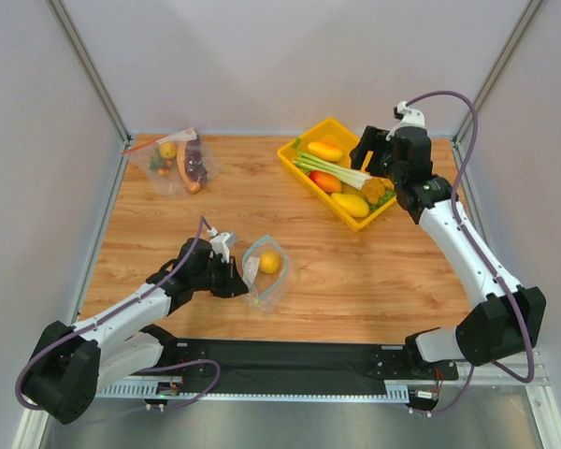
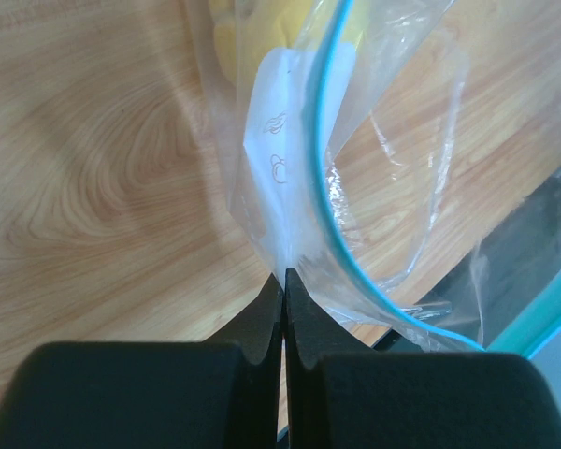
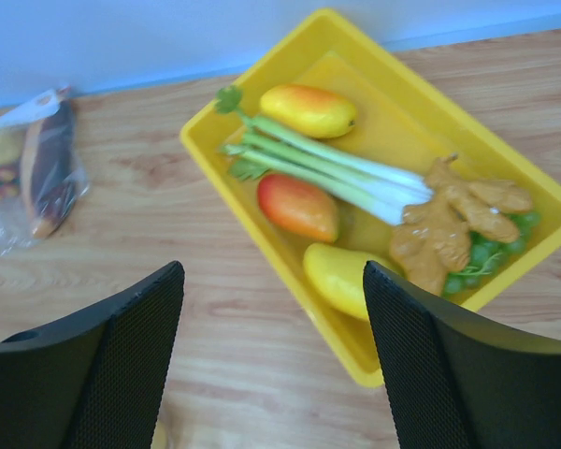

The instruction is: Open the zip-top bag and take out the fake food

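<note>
The zip-top bag (image 1: 265, 273) lies near the front of the table, its light-blue strip bowed open. A round yellow piece (image 1: 270, 262) sits inside it. My left gripper (image 1: 235, 279) is shut on the bag's clear edge (image 2: 279, 201) just below the strip, as the left wrist view (image 2: 283, 273) shows. My right gripper (image 1: 375, 160) is open and empty above the yellow tray (image 1: 293, 165), also in the right wrist view (image 3: 272, 273). The tray holds a red-orange fruit (image 3: 297, 207), a lumpy orange piece (image 3: 453, 220) and a leafy green (image 3: 491, 257).
The tray also holds a long leek (image 3: 327, 164), an orange-yellow fruit (image 3: 309, 109) and a yellow piece (image 3: 341, 276). A second clear bag (image 1: 178, 161) with a red-orange strip lies at the far left. White walls enclose the table.
</note>
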Controlling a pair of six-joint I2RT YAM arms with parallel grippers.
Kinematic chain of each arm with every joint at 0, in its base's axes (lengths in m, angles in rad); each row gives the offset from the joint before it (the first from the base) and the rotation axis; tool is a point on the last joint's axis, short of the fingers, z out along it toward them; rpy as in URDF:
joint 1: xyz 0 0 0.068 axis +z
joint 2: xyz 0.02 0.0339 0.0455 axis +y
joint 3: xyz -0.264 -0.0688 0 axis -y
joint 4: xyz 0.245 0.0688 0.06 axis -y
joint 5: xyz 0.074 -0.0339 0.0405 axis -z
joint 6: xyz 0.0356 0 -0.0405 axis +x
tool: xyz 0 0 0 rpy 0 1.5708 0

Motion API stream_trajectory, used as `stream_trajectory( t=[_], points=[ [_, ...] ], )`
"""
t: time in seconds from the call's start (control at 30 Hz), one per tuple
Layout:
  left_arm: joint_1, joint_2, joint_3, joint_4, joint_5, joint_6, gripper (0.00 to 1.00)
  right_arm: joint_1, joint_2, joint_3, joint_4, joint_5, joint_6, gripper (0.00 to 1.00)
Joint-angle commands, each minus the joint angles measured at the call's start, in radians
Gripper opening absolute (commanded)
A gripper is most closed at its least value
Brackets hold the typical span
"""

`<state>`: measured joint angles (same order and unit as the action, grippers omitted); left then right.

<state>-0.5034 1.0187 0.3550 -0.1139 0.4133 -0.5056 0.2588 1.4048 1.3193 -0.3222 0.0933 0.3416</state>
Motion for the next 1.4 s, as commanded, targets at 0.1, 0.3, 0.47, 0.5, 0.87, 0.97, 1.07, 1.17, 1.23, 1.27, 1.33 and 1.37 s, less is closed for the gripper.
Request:
stream_trajectory(
  t=[0.1, 0.3, 0.47, 0.5, 0.87, 0.97, 1.07, 1.17, 1.23, 1.27, 1.33, 1.37],
  points=[
    [-0.003, -0.034, 0.065, -0.02, -0.007, 0.019, 0.0, 0.182, -0.089, -0.074, -0.069, -0.124, -0.023, 0.71],
    [-0.003, -0.034, 0.068, -0.026, -0.008, 0.021, 0.0, 0.4, -0.081, -0.103, -0.063, -0.269, 0.025, 0.56],
    [-0.003, -0.034, 0.067, -0.027, -0.01, 0.022, 0.0, 0.528, -0.04, -0.115, -0.049, -0.363, 0.057, 0.47],
    [-0.003, -0.034, 0.067, -0.027, -0.01, 0.022, 0.0, 0.56, -0.027, -0.114, -0.054, -0.366, 0.062, 0.46],
    [-0.003, -0.04, 0.065, -0.03, -0.008, 0.024, 0.0, 0.666, 0.19, -0.137, -0.058, -0.386, 0.083, 0.34],
    [-0.003, -0.045, 0.065, -0.032, -0.007, 0.024, 0.0, 0.681, 0.235, -0.126, -0.083, -0.313, 0.063, 0.34],
    [-0.004, -0.045, 0.064, -0.027, -0.004, 0.027, 0.0, 0.686, 0.273, -0.117, -0.097, -0.224, 0.047, 0.35],
    [-0.006, -0.04, 0.062, -0.013, 0.012, 0.03, 0.0, 0.686, 0.298, -0.132, -0.06, -0.167, 0.039, 0.36],
    [-0.007, -0.035, 0.061, 0.003, 0.025, 0.032, 0.0, 0.686, 0.318, -0.141, -0.037, -0.135, 0.039, 0.38],
    [-0.01, -0.035, 0.061, 0.009, 0.031, 0.03, 0.0, 0.686, 0.324, -0.149, -0.005, -0.126, 0.042, 0.39],
    [-0.015, -0.035, 0.058, 0.019, 0.042, 0.035, 0.0, 0.686, 0.341, -0.167, 0.027, -0.104, 0.045, 0.43],
    [-0.021, -0.038, 0.058, 0.022, 0.045, 0.036, 0.0, 0.685, 0.345, -0.175, 0.061, -0.101, 0.053, 0.43]
  ],
)
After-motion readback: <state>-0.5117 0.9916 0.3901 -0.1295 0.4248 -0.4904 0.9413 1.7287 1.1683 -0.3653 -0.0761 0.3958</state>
